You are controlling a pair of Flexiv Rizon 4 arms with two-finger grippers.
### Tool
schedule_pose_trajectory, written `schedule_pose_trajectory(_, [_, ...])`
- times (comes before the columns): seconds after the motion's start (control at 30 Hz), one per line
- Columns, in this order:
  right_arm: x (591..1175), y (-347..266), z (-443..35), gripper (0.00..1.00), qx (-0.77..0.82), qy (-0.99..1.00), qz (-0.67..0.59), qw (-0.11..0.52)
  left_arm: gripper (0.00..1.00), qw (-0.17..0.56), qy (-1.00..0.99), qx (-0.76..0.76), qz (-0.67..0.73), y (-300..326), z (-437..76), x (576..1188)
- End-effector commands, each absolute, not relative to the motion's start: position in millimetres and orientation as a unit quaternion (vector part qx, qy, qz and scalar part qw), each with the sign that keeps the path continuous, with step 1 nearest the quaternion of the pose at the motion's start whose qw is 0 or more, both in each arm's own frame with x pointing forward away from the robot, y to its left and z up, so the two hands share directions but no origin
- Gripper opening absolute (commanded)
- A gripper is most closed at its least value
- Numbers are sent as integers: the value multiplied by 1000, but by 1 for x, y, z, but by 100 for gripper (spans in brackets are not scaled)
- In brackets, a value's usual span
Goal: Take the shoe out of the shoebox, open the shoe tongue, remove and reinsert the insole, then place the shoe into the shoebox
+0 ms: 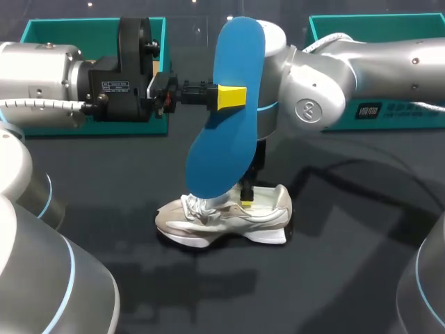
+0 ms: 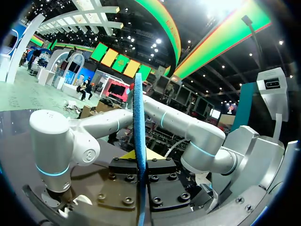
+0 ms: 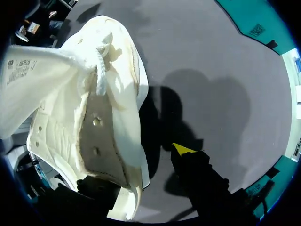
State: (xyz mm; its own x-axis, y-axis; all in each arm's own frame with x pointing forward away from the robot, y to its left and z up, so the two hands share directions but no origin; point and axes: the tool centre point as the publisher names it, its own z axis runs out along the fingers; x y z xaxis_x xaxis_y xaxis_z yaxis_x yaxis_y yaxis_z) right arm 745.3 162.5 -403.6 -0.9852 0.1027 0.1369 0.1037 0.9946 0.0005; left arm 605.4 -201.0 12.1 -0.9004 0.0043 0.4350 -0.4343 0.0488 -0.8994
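Observation:
A blue insole [image 1: 228, 104] stands upright in the air above the table, and my left gripper [image 1: 231, 97] is shut on its middle. In the left wrist view the insole [image 2: 138, 122] shows edge-on between the yellow tips of that gripper [image 2: 141, 157]. Below it a white and beige shoe [image 1: 226, 217] lies on the dark table, toe to the left. My right gripper [image 1: 247, 200] reaches down at the shoe's heel. In the right wrist view the shoe [image 3: 94, 108] is spread wide with its tongue pulled up. The right gripper [image 3: 141, 167] straddles the heel wall, one finger inside, the outer fingertip [image 3: 181, 149] apart from the wall.
A teal shoebox [image 1: 42, 31] stands at the back left behind my left arm. A second teal box [image 1: 327, 24] stands at the back right behind my right arm. Dark table [image 1: 334, 236] stretches in front and to the right of the shoe.

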Motion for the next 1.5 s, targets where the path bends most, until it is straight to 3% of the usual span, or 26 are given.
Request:
schedule_pose_trajectory(0.03, [746, 164, -409, 0, -53, -996, -1, 71, 0, 163, -705, 153, 673, -201, 11, 605])
schedule_pose_trajectory(0.9, [715, 159, -376, 0, -65, -994, 9, 88, 0, 163, -705, 153, 673, -201, 11, 605])
schedule_pose_trajectory(1.2, [712, 130, -356, 0, -306, -946, -46, 99, 0, 163, -705, 153, 673, -201, 11, 605])
schedule_pose_trajectory(1.5, [700, 126, -338, 0, -384, -917, -52, 99, 0, 163, -705, 153, 673, -201, 11, 605])
